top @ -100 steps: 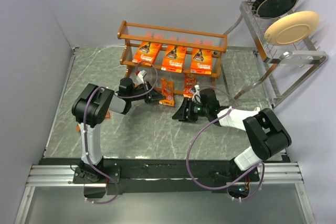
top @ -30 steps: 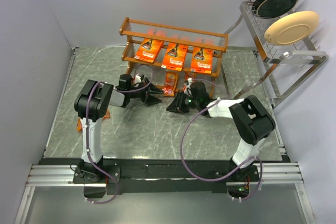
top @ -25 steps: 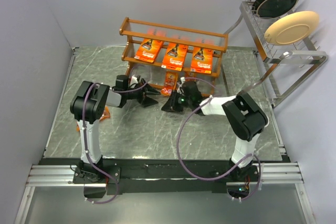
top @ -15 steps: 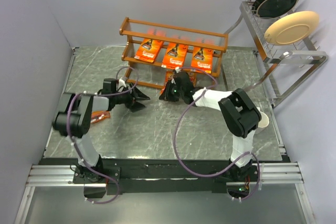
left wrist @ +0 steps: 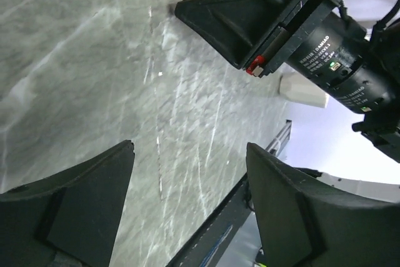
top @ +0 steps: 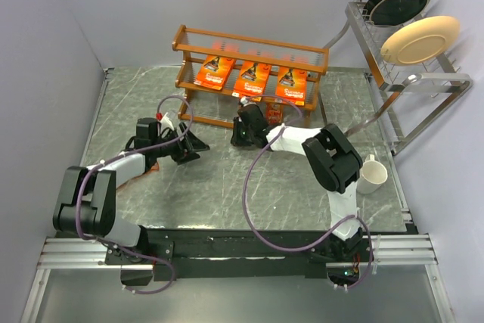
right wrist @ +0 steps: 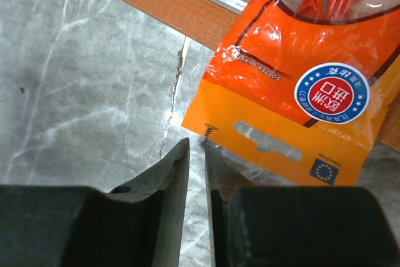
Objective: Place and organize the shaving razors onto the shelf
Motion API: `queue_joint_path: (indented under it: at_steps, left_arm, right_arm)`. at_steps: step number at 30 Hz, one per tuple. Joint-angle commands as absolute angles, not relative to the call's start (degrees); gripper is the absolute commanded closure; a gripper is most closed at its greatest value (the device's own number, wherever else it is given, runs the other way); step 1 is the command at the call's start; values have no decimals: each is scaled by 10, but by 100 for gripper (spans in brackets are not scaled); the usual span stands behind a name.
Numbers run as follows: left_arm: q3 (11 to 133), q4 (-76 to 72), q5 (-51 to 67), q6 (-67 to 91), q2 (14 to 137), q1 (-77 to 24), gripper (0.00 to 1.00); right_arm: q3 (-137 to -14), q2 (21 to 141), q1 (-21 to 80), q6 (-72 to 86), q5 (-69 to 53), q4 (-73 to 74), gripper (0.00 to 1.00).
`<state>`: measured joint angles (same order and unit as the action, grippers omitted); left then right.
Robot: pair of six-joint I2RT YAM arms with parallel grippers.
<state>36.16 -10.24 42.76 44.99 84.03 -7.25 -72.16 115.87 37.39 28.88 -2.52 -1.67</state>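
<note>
- From above: a grey marble table (top: pixel 227 202) between pale walls, with the shelf (top: pixel 249 41) at its far side and three large razor packs (top: pixel 251 79) side by side in it. My right hand (top: pixel 240 132) sits at the shelf's foot. My left hand (top: pixel 190 144) lies off to its left, well apart from the shelf. A second ago my right hand was nearer me and further right, and it has since closed on the shelf. My left has drawn back leftward and its arm has dropped low.
- Left wrist: my fingers (left wrist: pixel 87 204) are spread wide over bare marble with nothing between them. A small pack lies close behind them, out of this view.
- Right wrist: a small razor pack (right wrist: pixel 281 92) lies straight ahead of my fingertips, hang-tab end nearest. Its long axis runs away and to the right, lapping over the shelf's bottom rail (right wrist: pixel 156 4). My fingers are almost pressed together, with only a thin slit between them. The card's near corner meets their tips, and I cannot tell whether it is nipped. I judge the right hand the nearer one for easing it in along that axis.
</note>
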Motion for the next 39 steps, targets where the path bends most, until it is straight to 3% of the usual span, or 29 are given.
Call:
queue_joint_path:
  at_steps: [1,3,4,8,10,17,22,28,30,39]
  left_arm:
    - [391,-42,417,371,811,-67,22]
    - [459,91,438,305,826,-56,23]
    - [494,158,444,200,833,-49,24]
    - [650,435,429,-86,857,12,23]
    - [682,563,386,-245,866,58,21]
    - [752,719,224,-518,952,213,17]
    - [766,688,179,-586,969,275,16]
    - [622,524,134,-661,868,276,13]
    - [578,500,134,-667,841,273,4]
    - [442,375,135,-676,690,217,5]
  right_arm:
    - [-742,1125,395,255,22,-19,74]
    - [-739,1112,397,251,9,-11,70]
    - [-737,1094,398,247,3,-8,66]
    - [-712,1044,405,213,-99,26,35]
    - [-687,1009,410,205,-165,32,28]
    - [-584,919,428,173,-259,32,22]
    - [-606,893,428,117,-236,79,21]
    - [-594,874,428,111,-223,74,21]
    - [-585,868,427,110,-214,73,21]
    - [-584,886,422,120,-207,65,20]
